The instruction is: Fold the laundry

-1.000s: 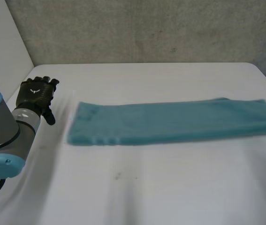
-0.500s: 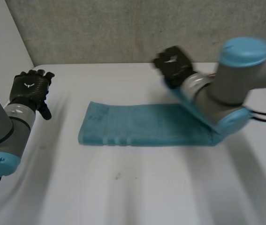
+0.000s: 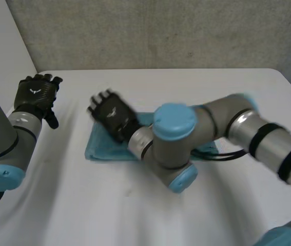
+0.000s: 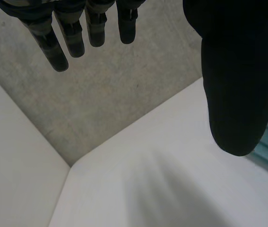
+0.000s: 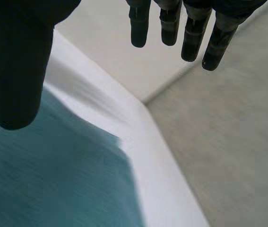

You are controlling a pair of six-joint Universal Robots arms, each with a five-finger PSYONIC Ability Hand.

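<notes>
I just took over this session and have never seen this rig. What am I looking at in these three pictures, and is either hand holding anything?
It is a robot with two arms, each ending in a black hand. The head view looks down from between the arms; each wrist view looks along one hand's palm. A teal towel lies on the white table. The right hand is over the towel's left end, fingers straight, holding nothing. The left hand is off to the side, apart from the towel, also open and empty.
</notes>
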